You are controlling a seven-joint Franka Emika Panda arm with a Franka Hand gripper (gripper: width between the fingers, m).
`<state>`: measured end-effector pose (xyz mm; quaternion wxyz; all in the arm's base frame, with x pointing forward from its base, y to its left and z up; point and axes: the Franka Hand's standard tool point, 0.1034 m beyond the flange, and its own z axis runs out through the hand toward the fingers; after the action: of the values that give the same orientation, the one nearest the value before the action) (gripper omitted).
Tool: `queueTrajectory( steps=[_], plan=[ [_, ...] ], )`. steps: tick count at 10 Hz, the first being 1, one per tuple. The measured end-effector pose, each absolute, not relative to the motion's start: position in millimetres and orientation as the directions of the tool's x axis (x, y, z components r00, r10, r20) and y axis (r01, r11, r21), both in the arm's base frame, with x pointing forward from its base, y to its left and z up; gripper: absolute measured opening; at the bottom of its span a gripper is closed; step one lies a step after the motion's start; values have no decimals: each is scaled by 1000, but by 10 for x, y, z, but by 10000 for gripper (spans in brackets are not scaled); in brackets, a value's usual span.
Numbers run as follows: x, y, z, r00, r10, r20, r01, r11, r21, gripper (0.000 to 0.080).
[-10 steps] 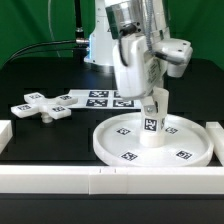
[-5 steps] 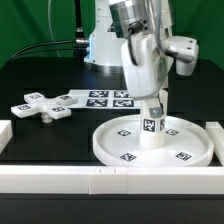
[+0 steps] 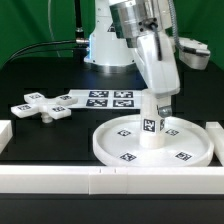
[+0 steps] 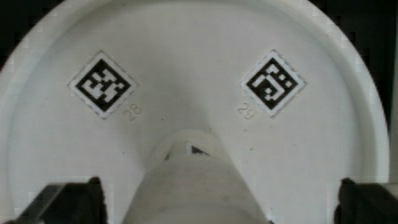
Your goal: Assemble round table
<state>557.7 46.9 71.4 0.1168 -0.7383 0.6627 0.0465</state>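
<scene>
I read fingers (image 3: 153, 110) spread wide, gripping nothing, straddling top of leg (image 3: 151, 128). Leg upright between them, seated in hub of disc (image 3: 120, 146) below, so it stands alone. Foot (image 3: 42, 105) well off to side on desk (image 3: 40, 135), not yet fitted. Hub joint hidden by leg; fingertips (image 4: 71, 196) cropped in wrist view.

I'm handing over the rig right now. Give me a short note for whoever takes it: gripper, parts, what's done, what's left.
Gripper: open, jaws either side of the leg, not gripping.
Leg: upright at the middle of the disc; how firmly it is seated cannot be told.
Foot: loose on the table at the exterior view's left, beside the marker board.
Done: leg placed on disc.
Left: fetch foot, fit it on the leg.
</scene>
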Motion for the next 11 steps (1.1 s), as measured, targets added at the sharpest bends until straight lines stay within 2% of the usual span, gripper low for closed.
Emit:
queueTrajectory(
  steps=[4, 9, 11],
  plan=[
    [5674, 501, 740, 575, -803, -155, -817, -556, -153, 649],
    [5670, 490, 725, 811, -577, -96, -584, -789, -192, 649],
    [5700, 481, 746, 924, -379, -39, -380, -910, -164, 649]
  ],
)
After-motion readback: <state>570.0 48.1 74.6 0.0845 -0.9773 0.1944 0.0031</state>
